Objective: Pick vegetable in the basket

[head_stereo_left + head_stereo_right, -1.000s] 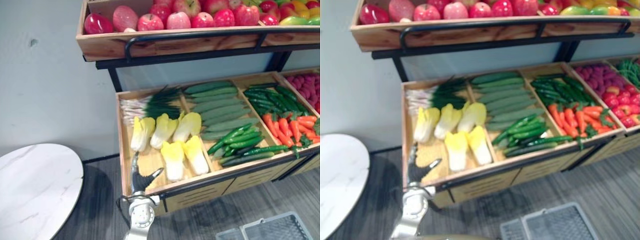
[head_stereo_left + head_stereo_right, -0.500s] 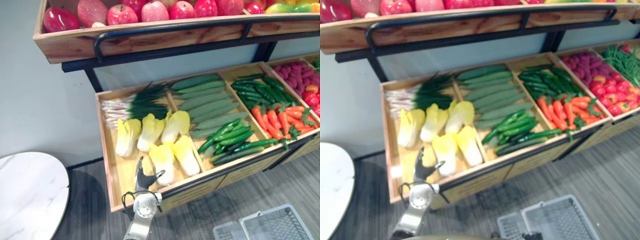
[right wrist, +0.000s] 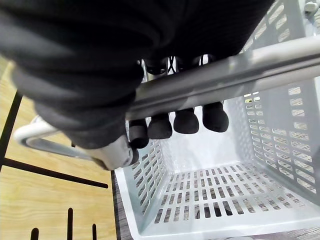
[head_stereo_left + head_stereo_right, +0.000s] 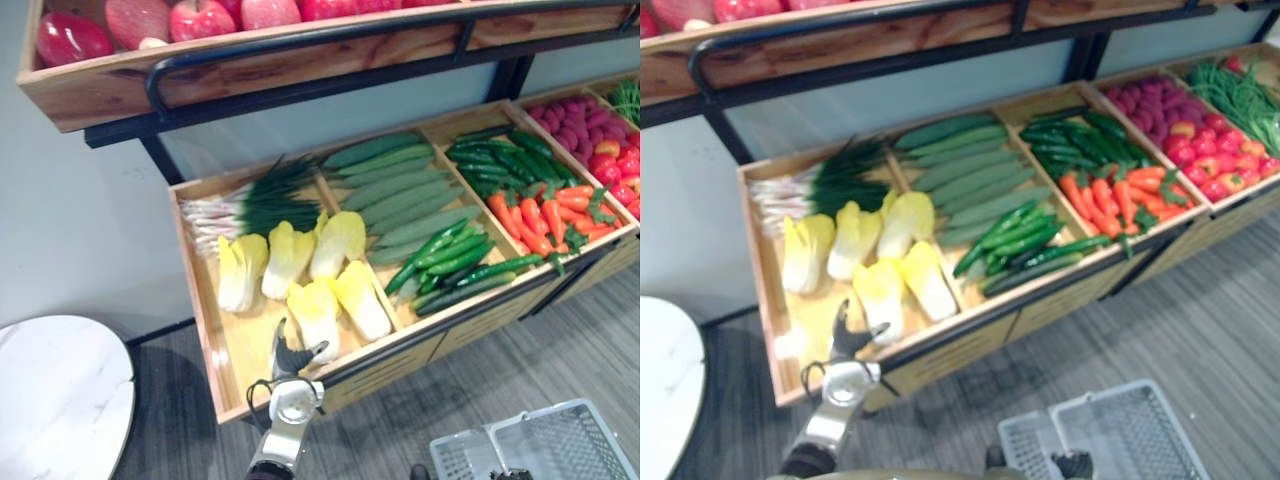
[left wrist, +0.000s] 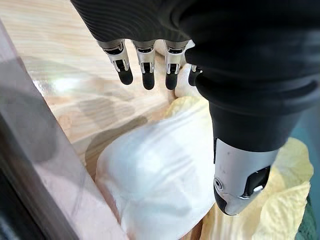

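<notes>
Here the left hand [image 4: 289,356] hangs with fingers straight and thumb spread wide, just over the nearest cabbage [image 4: 314,312] in the wooden bin [image 4: 232,352]. The right hand [image 3: 172,120] curls round the handle [image 3: 235,70] of the grey basket [image 4: 560,445].

Bright, even light comes from above. A white glare patch sits on the wooden tray [image 5: 50,50] past my left fingers [image 5: 146,62]; the floor [image 4: 170,400] beside it lies in dark shade.

Cabbages [image 4: 288,258] left of cucumbers [image 4: 395,186] in crate [image 4: 197,292], basket [image 4: 560,442] before it
</notes>
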### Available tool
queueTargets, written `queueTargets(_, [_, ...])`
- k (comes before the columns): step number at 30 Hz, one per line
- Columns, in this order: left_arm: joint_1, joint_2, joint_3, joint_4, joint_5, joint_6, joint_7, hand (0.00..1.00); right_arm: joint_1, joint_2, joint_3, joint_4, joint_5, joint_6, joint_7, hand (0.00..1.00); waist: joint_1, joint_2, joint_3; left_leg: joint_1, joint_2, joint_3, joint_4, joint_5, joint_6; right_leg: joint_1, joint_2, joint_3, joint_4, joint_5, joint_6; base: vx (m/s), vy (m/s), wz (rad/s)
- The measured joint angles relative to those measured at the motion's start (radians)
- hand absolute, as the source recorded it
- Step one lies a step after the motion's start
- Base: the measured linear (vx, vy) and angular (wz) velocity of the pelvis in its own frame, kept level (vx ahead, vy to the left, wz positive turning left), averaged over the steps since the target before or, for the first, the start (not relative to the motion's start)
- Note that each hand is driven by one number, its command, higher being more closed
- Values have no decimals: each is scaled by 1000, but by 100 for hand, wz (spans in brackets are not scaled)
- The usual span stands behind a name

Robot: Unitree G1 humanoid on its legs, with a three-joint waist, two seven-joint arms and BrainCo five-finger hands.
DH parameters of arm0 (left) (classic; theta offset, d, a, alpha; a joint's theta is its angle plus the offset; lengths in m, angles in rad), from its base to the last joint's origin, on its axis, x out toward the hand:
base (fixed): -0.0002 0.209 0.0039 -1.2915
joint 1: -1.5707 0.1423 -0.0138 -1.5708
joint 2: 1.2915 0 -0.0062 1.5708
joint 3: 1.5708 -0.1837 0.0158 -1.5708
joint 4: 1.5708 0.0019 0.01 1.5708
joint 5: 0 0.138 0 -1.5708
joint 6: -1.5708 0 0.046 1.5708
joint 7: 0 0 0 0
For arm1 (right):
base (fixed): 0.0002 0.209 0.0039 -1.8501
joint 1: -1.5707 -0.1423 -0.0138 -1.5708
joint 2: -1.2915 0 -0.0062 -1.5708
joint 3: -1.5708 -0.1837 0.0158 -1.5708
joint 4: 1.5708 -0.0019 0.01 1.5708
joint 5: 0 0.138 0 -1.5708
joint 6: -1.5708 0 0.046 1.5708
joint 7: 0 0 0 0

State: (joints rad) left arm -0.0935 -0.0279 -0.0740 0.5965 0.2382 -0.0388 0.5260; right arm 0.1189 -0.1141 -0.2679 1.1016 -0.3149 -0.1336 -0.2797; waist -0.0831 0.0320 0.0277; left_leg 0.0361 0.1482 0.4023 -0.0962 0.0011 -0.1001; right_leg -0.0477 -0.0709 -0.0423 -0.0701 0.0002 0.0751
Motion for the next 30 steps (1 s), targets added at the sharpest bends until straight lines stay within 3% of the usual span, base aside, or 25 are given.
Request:
queueTargets(4, [-75,-8,-1,94,-1,8,38,0,-10,-6,4,-1,1,0,0,100,-26,8,5,3,7,5,0,0,-4,-1,10,7,1,0,0,39,-38,-7])
queueTargets(16, [-214,-8,-36,313,-40,-4,109,0,-21,-28,40,-8,10,-10,-10,100,-29,22,30,23,14,35,0,-6,-17,1,19,41,3,3,-2,4,-15,-7])
queueTargets(17, [-234,-7,-27,348,-42,-4,115,100,-26,-28,40,-8,10,-11,-18,100,-28,19,35,29,14,49,0,-8,-20,0,19,50,1,6,-6,-46,-12,-18])
queueTargets(23, [-268,31,4,410,-112,-7,135,100,-31,-30,43,-9,12,-20,-31,100,-42,28,40,40,17,77,0,-13,-26,0,22,76,-19,12,-12,-38,-26,-16])
queueTargets(30, [-275,34,30,435,-121,-7,140,100,-22,-32,53,-3,11,-20,-39,100,-44,25,42,60,22,80,0,-19,-34,18,33,79,-18,12,-12,23,-25,-3])
